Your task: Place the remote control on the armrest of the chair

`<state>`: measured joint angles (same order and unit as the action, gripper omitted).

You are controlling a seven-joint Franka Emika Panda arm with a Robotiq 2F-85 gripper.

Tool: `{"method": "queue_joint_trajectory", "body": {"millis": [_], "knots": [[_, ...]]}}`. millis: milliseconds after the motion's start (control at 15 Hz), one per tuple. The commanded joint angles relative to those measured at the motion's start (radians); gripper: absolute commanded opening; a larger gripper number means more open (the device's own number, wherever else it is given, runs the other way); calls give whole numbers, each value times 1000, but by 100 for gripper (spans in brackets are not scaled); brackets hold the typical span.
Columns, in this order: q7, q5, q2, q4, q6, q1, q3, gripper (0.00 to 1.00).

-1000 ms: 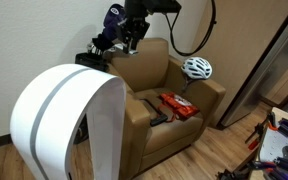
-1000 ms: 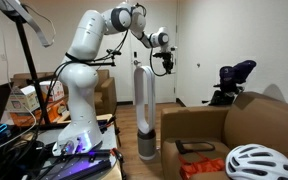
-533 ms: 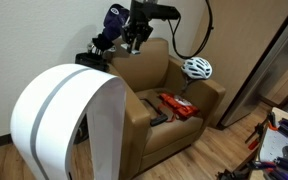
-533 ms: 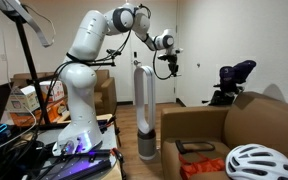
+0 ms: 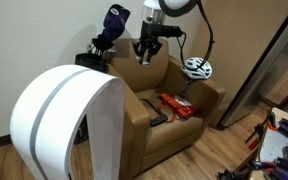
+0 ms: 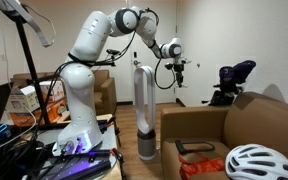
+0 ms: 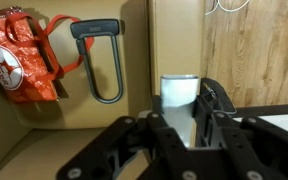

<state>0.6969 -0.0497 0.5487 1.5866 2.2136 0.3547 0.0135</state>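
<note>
The tan-brown leather chair (image 5: 160, 78) shows in both exterior views (image 6: 194, 125) and from above in the wrist view (image 7: 84, 140). My gripper (image 5: 147, 57) hangs high over the seat, near the chair's back; it also shows in an exterior view (image 6: 178, 82). In the wrist view my gripper (image 7: 182, 106) is shut on a narrow flat slab, the remote control (image 7: 181, 88). The slab fills the gap between the fingers, sticks out past the tips and looks pale with glare. The near armrest (image 5: 139, 110) is bare.
A white helmet (image 5: 197, 68) lies on the far armrest (image 6: 249, 162). An orange-red packet (image 5: 181, 106) (image 7: 19, 55) and a black U-lock (image 7: 99, 60) lie on the seat. A big white arch-shaped object (image 5: 69, 110) (image 6: 144, 110) stands beside the chair. Wooden floor lies around it.
My gripper has moved from above the chair's back corner toward the middle of the chair and a little lower. The things on the chair have not moved.
</note>
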Motion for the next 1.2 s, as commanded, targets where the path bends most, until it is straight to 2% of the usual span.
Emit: {"method": "queue_joint_trajectory", "body": {"millis": [0,133,200,333,733,1133], "knots": [[6,-10,3,-4,-4,-13,-15,35],[6,-10,2,-9,-4,-10,-18,35],[1,-3,8,-16,-6,-14,-21,10],[23,21,50,-38,-6,-26,-18,10],[-52,95,207,-102,-1,-82,-50,10],[-90,71,314,-194,-17,-59,-56,10]]}}
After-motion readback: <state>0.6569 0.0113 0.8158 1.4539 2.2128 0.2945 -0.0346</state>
